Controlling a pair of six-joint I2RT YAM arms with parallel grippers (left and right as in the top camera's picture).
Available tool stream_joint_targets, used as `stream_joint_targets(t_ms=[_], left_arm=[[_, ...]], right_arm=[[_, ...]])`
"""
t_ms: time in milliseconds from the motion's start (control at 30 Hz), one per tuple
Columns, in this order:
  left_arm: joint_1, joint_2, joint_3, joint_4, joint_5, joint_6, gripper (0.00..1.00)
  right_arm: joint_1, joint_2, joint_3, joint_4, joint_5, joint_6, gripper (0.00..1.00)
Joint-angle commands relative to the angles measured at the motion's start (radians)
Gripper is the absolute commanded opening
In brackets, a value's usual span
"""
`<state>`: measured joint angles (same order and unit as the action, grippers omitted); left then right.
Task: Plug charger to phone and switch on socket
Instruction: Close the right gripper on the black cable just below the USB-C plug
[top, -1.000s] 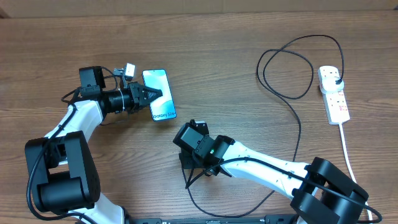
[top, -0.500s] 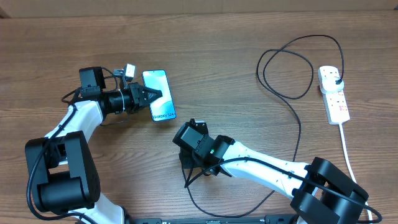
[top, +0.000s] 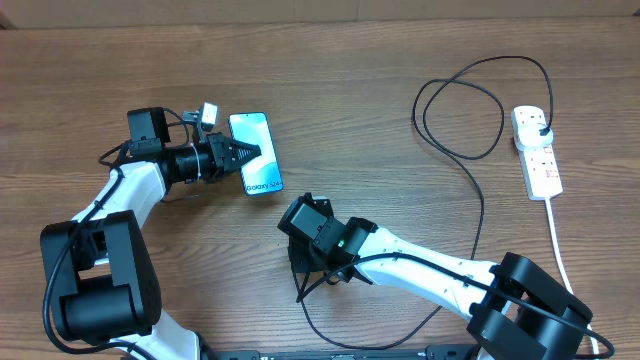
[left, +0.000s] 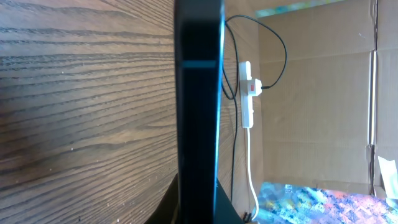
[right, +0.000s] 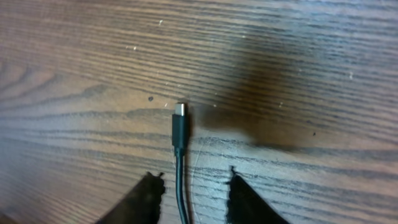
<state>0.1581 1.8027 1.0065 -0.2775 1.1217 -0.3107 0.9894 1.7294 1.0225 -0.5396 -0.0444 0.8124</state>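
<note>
The phone lies at the upper left with its light blue screen lit. My left gripper is shut on its left edge. In the left wrist view the phone shows edge-on between the fingers. The charger cable runs from its white plug in the socket across the table to the front middle. My right gripper is open just above the table, one finger on each side of the cable, not touching it. The connector tip lies just ahead of the fingers.
The socket's thick white cord runs down the right side toward the front edge. The black cable makes large loops at the upper right. The socket also shows in the left wrist view, before a cardboard wall.
</note>
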Motion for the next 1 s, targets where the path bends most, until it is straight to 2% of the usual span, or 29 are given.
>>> stream_joint_targets(t_ms=[0,500,967], left_arm=[[0.005,0.01,-0.004,0.002,0.027,0.027,0.04],[0.005,0.01,-0.004,0.002,0.027,0.027,0.04],[0.005,0.01,-0.004,0.002,0.027,0.027,0.04]], right_arm=[[0.005,0.001,0.004,0.003,-0.002,0.0,0.4],[0.064,0.001,0.004,0.013,0.105,0.004,0.42],[0.064,0.001,0.004,0.012,0.104,0.003,0.48]])
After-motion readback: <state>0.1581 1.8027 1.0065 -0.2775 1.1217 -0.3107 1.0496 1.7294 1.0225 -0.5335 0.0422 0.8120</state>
